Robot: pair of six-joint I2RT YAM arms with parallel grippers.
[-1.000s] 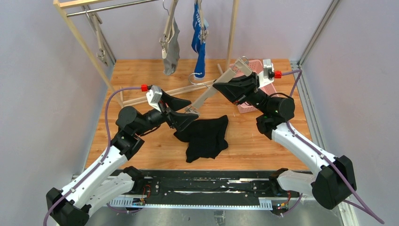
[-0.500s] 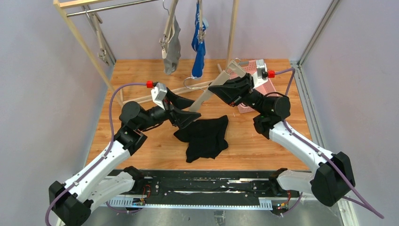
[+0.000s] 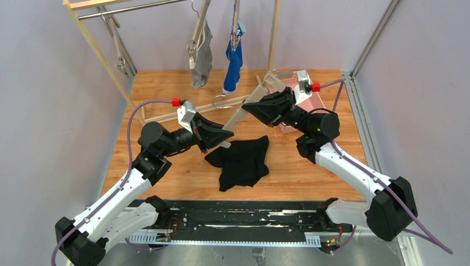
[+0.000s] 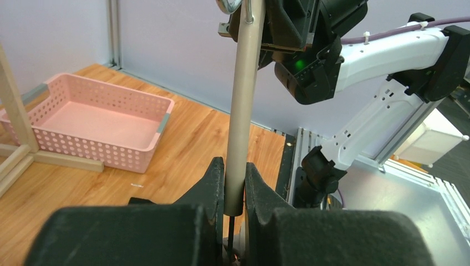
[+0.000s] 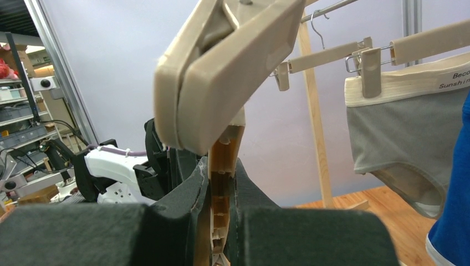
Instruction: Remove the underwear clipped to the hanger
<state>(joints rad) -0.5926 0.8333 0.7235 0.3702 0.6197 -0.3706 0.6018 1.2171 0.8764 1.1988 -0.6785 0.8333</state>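
Leftmost, the wooden rack stands at the far left of the tabletop; next comes the left gripper, its fingers pressed together on the near-left end of a beige hanger; just right of that gripper and nearer, the black shorts lie crumpled on the tabletop, below the hanger's near end; whether the near clip has any cloth in it I cannot tell, but the pair looks free. Beyond, on the rack's rail, the grey shorts hang clipped by their pale waistband, and the blue shorts hang just to their right. The held hanger's long axis runs diagonally, from near-left to far-right, bridging the two arms; its far clip is shut on nothing. Further right, the right gripper is clamped near the hanger's middle; rightmost, the pink basket sits under the right arm.

Judging from this, one pair is done and two remain; both hang farther away than either gripper, toward the far left, so the left arm is nearer to the grey pair, while the right arm is nearer to the basket, should the bare hanger go there; one gripper must let go before either can reach.
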